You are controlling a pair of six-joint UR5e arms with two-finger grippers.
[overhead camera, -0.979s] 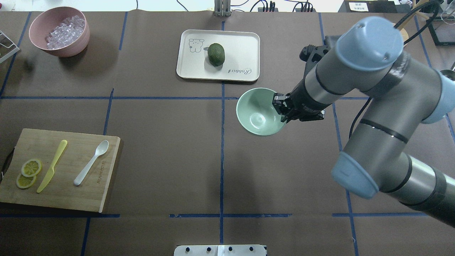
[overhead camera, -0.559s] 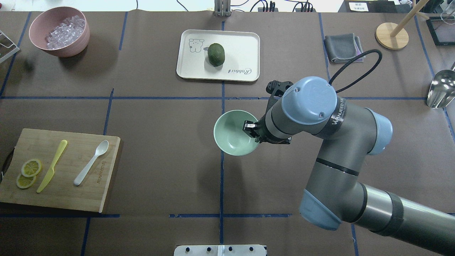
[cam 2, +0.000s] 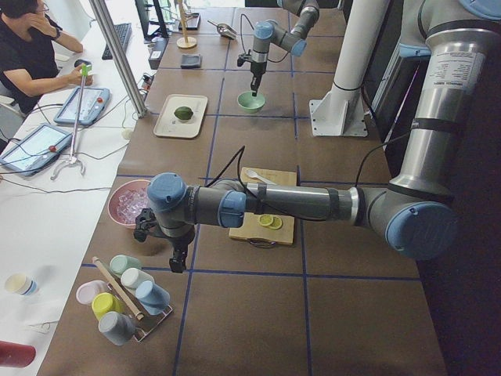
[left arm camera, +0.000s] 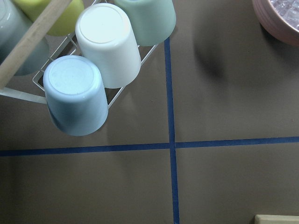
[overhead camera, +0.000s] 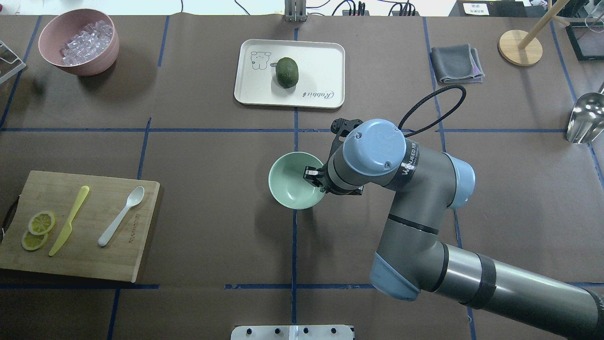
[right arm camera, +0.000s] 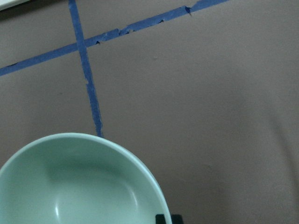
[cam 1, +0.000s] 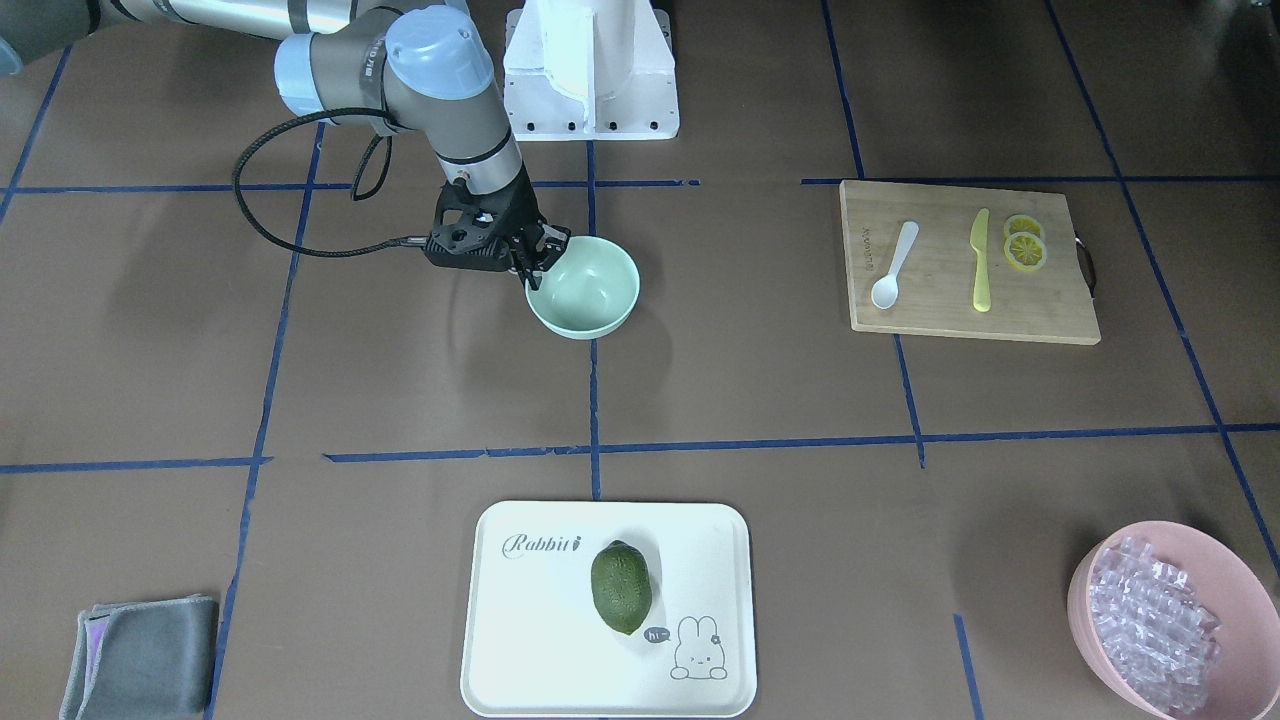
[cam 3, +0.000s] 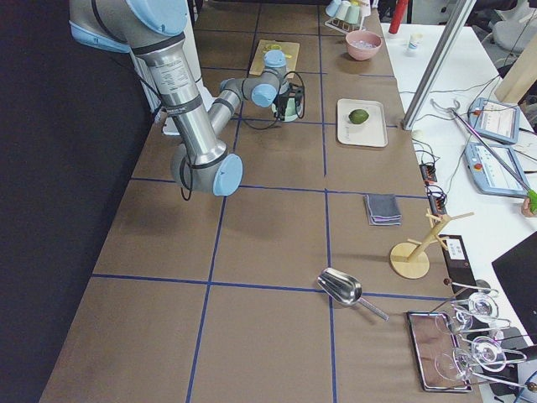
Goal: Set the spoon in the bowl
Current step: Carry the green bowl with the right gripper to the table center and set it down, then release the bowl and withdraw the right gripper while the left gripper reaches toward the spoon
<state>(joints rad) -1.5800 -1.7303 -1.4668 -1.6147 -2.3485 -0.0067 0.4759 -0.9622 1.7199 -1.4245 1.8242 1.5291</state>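
**A:** A kitchen? There's a cutting board (overhead camera: 118, 245), a tray (overhead camera: 321, 61) and a bowl (overhead camera: 288, 189).

**B:** Those are only props. It's a robotics lab. The table (overhead camera: 212, 156) is covered in brown paper and marked into a grid with blue tape (overhead camera: 293, 245). A grey industrial right arm (overhead camera: 424, 189) and a matching left arm (cam 2: 297, 204) reach over it, and a white pedestal (cam 1: 590, 70) stands at its edge.

**A:** And the white bench alongside?

**B:** A person (cam 2: 27, 55) sits there with tablets (cam 2: 82, 104). Cables (overhead camera: 358, 7) and plugs line the table's far edge.
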